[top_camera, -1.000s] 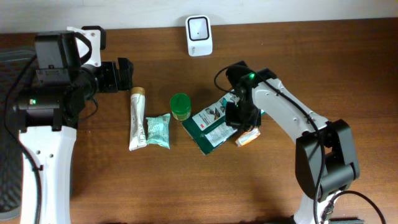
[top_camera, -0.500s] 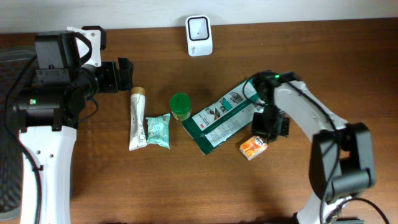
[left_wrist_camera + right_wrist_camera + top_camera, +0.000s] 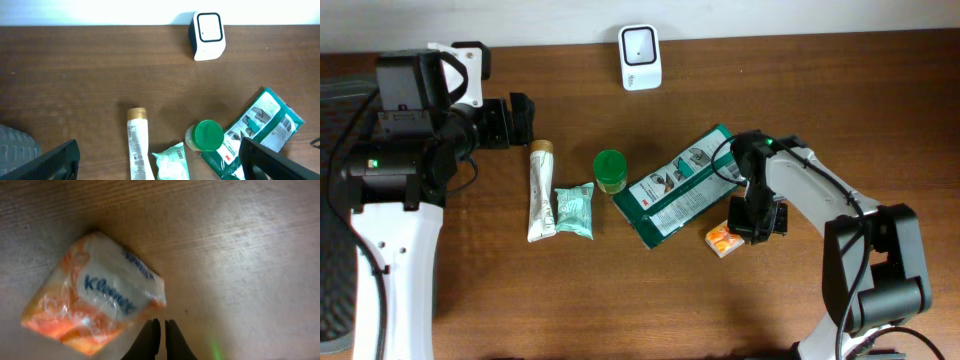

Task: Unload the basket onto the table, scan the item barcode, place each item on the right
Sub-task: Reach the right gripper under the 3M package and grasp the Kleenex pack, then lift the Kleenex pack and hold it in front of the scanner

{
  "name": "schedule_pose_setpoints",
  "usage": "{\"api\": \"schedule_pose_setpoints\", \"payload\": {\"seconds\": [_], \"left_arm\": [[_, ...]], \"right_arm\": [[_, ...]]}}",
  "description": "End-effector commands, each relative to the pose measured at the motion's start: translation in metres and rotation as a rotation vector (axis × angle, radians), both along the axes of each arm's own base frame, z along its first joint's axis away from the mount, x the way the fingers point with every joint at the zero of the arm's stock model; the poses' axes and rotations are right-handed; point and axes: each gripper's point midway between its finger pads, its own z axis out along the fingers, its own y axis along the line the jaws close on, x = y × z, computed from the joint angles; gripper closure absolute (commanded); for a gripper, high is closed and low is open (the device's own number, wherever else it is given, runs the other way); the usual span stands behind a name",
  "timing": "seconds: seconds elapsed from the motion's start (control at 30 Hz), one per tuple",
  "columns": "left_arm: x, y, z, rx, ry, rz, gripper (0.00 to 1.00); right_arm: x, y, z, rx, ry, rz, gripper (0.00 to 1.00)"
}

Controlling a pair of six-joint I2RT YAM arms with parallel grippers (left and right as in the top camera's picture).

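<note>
A dark brown wooden bench runs up to a pale wall at its far edge, and a white barcode scanner stands upright near that edge, its window facing the bench. Below it the goods lie in a loose row: a cream tube with a gold cap, a small mint-green pouch just beside the tube's lower half, a jar with a green lid, and a large green and white packet lying slantwise, its upper corner pointing to the right arm.

The item nearest the right arm is a small orange and white Kleenex tissue pack. It lies flat on the wood just beside the big packet's lower right edge, well apart from the scanner. The right claw points down at the bench, its two fingers pressed together with nothing between them; their tips stand at the pack's right corner, and whether they touch it cannot be told.

The left claw hangs at the bench's left side, above the tube's cap, jaws spread wide and empty. In the left wrist view its dark fingertips frame the tube, pouch, jar and packet.
</note>
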Motion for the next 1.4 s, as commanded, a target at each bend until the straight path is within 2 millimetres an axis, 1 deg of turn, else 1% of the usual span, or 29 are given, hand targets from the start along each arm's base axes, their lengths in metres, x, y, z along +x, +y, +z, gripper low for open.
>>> {"api": "schedule_pose_setpoints", "payload": {"seconds": [0.0, 0.13, 0.2, 0.27, 0.33, 0.4, 0.5, 0.57, 0.6, 0.63, 0.67, 0.73, 0.77, 0.8, 0.83, 0.97, 1.1, 1.23, 1.37], "left_arm": [[-0.001, 0.003, 0.010, 0.014, -0.029, -0.001, 0.01], [-0.001, 0.003, 0.010, 0.014, -0.028, -0.001, 0.01], [-0.001, 0.003, 0.010, 0.014, -0.028, -0.001, 0.01], [-0.001, 0.003, 0.010, 0.014, -0.028, -0.001, 0.01], [-0.001, 0.003, 0.010, 0.014, -0.028, -0.001, 0.01], [-0.001, 0.003, 0.010, 0.014, -0.028, -0.001, 0.01], [-0.001, 0.003, 0.010, 0.014, -0.029, -0.001, 0.01], [-0.001, 0.003, 0.010, 0.014, -0.028, -0.001, 0.01], [-0.001, 0.003, 0.010, 0.014, -0.029, -0.001, 0.01], [-0.001, 0.003, 0.010, 0.014, -0.029, -0.001, 0.01], [-0.001, 0.003, 0.010, 0.014, -0.029, -0.001, 0.01], [-0.001, 0.003, 0.010, 0.014, -0.028, -0.001, 0.01], [-0.001, 0.003, 0.010, 0.014, -0.028, -0.001, 0.01], [-0.001, 0.003, 0.010, 0.014, -0.029, -0.001, 0.01], [-0.001, 0.003, 0.010, 0.014, -0.029, -0.001, 0.01], [-0.001, 0.003, 0.010, 0.014, -0.028, -0.001, 0.01], [-0.001, 0.003, 0.010, 0.014, -0.029, -0.001, 0.01], [-0.001, 0.003, 0.010, 0.014, -0.029, -0.001, 0.01], [-0.001, 0.003, 0.010, 0.014, -0.028, -0.001, 0.01]], "right_arm": [[0.007, 0.001, -0.007, 0.010, -0.050, 0.005, 0.95], [0.039, -0.004, -0.012, -0.029, -0.186, 0.021, 0.95], [0.066, 0.001, -0.012, -0.003, -0.294, 0.065, 0.95], [0.085, 0.005, -0.009, 0.015, -0.370, 0.091, 0.95], [0.097, 0.009, -0.003, 0.027, -0.411, 0.102, 0.95], [0.101, 0.015, 0.006, 0.063, -0.411, 0.115, 0.95], [0.098, 0.023, 0.030, 0.103, -0.363, 0.112, 0.94], [0.092, 0.025, 0.048, 0.117, -0.316, 0.110, 0.89], [0.085, 0.026, 0.056, 0.126, -0.283, 0.115, 0.86], [0.078, 0.028, 0.060, 0.141, -0.252, 0.135, 0.82], [0.072, 0.028, 0.060, 0.146, -0.227, 0.137, 0.70], [0.059, 0.027, 0.055, 0.149, -0.176, 0.134, 0.59], [0.052, 0.027, 0.050, 0.152, -0.152, 0.135, 0.59], [0.047, 0.026, 0.046, 0.153, -0.137, 0.133, 0.58], [0.038, 0.027, 0.035, 0.161, -0.113, 0.132, 0.59], [0.029, 0.037, 0.020, 0.231, -0.099, 0.132, 0.60], [0.017, 0.036, 0.006, 0.236, -0.070, 0.127, 0.63], [0.013, 0.039, -0.007, 0.259, -0.081, 0.123, 0.65], [0.013, 0.038, -0.010, 0.258, -0.087, 0.123, 0.65]]}}
